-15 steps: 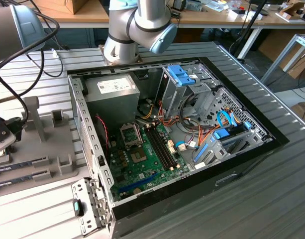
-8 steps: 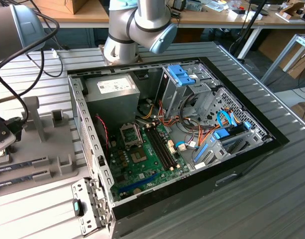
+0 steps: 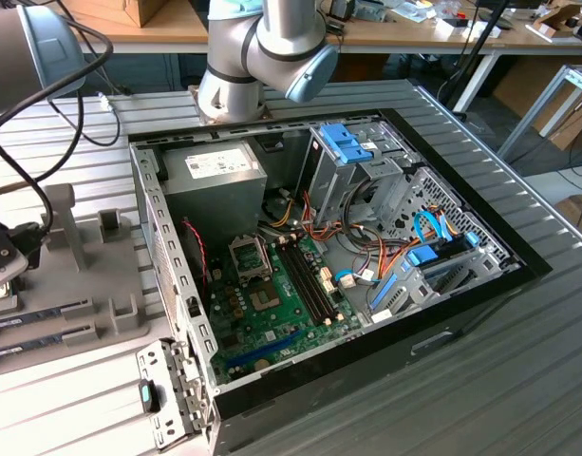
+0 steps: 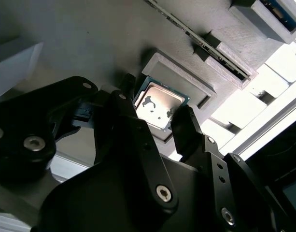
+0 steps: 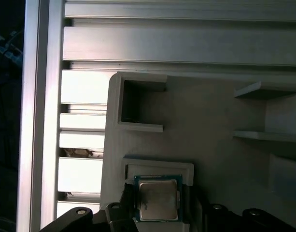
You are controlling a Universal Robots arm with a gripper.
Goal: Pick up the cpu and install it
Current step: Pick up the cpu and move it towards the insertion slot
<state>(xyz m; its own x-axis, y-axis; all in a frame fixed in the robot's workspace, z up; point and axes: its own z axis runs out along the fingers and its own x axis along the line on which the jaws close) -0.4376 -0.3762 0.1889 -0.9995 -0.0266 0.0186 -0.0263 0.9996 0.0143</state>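
Note:
The cpu (image 4: 160,104), a small silvery square with a thin green rim, lies flat in a shallow pocket of a grey holder (image 4: 186,72). In both wrist views my gripper (image 4: 157,105) straddles it. One black finger (image 4: 127,92) is beside one edge of the chip and the other finger (image 4: 185,123) beside the opposite edge. The first wrist view also has the cpu (image 5: 157,200) seated in its pocket, between the two fingers of the gripper (image 5: 157,202). The motherboard's bare socket (image 3: 248,256) lies inside the open computer case (image 3: 442,323).
The grey holder block (image 3: 82,275) stands on the slatted metal table at the exterior view's left, with upright posts and slots. The arm's base (image 3: 262,47) rises behind the case. Inside the case are a grey power-supply box (image 3: 215,185), cables and blue drive brackets (image 3: 352,142).

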